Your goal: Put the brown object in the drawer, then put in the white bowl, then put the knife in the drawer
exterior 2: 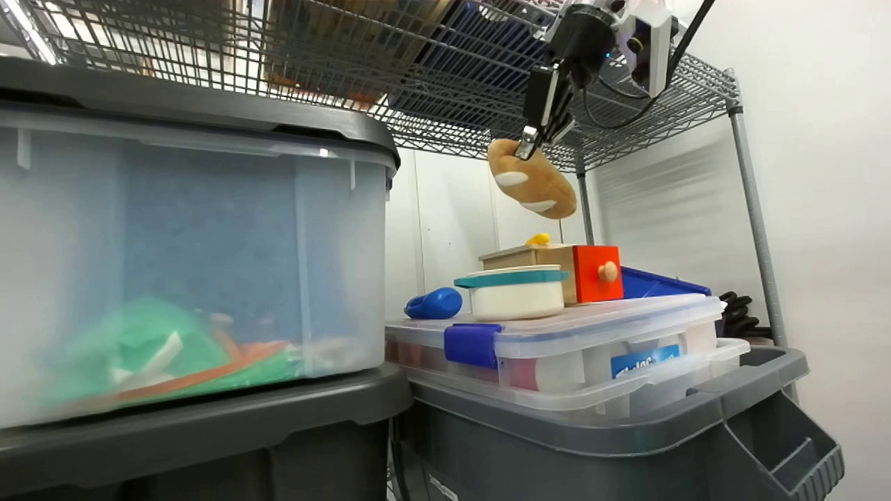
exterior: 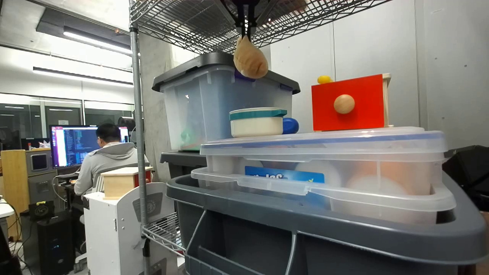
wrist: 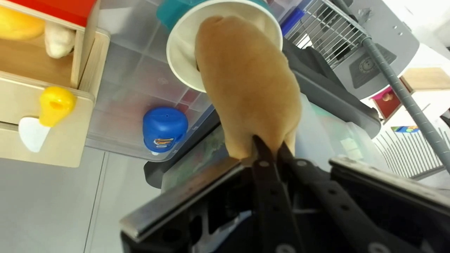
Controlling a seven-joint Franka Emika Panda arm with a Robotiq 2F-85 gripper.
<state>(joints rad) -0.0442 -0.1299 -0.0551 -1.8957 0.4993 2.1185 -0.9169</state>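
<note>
The surface [exterior: 324,149]: a clear plastic lid.
On it, spaced apart, sit the red-fronted drawer [exterior: 361,107], the white bowl [exterior 2: 516,300] and a blue item [wrist: 165,124].

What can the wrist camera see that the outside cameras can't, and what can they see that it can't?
Only the wrist view looks inside the open drawer, where a yellow thing and a white thing lie, and it shows the knife's white blade.

Only the exterior views show the drawer's round knob; in an exterior view, a person is by a screen.

All share the tool holding the brown object, the bowl, the drawer and a blue thing.
</note>
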